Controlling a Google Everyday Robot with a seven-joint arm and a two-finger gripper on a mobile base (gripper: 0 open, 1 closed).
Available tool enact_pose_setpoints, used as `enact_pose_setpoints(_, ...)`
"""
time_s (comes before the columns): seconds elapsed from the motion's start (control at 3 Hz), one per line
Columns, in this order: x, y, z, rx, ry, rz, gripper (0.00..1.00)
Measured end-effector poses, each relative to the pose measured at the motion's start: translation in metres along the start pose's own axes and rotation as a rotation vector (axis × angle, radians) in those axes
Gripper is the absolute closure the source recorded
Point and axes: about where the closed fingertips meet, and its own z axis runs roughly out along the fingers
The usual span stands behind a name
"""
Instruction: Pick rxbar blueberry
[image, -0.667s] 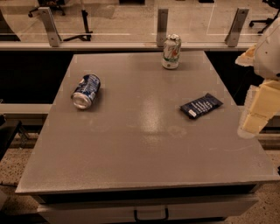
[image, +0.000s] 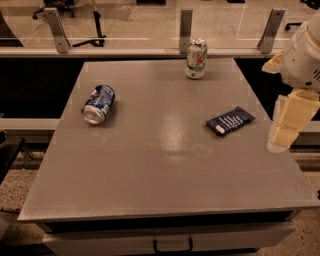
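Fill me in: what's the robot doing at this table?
It's after the rxbar blueberry, which lies flat on the right side of the table, not yet picked. The gripper hangs at the table's right edge, just right of the bar and apart from it. A blue soda can lies on its side at left; a white-green can stands upright at the back.

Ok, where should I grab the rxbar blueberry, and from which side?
Probably across its narrow width at mid-length, coming down from above: the rxbar blueberry lies flat on the table, long axis diagonal, so only the long edges can be pinched. The gripper hangs to its right, by the table's edge.
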Motion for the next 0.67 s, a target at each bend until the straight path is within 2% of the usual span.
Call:
enact_pose_setpoints(0.33, 0.006, -0.02, 0.024, -0.023, 0.01, -0.053, 0.0)
enact_pose_setpoints(0.67, 0.015, -0.045, 0.058, -0.101, -0.021, -0.138, 0.0)
